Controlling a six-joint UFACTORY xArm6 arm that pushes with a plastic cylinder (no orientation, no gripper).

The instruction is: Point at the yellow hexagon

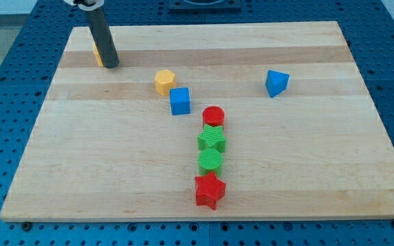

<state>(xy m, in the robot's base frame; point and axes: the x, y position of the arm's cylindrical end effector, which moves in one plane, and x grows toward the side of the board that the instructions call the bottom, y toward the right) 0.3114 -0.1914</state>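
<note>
camera view: my tip [111, 65] near board's top left, holding nothing, well apart from yellow hexagon block [164, 81]; blue cube block [180, 100] just beside hexagon.

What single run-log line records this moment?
tip: my tip top left, beside orange block | target: yellow hexagon apart from tip, touching blue cube | status: not yet pointed at

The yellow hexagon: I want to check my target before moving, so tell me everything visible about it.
The yellow hexagon is a small six-sided block that looks like matte plastic, lying flat on the wooden board above its centre. Its lower right corner meets or nearly meets the blue cube. My tip is well off to the view's left, not touching it.
</note>
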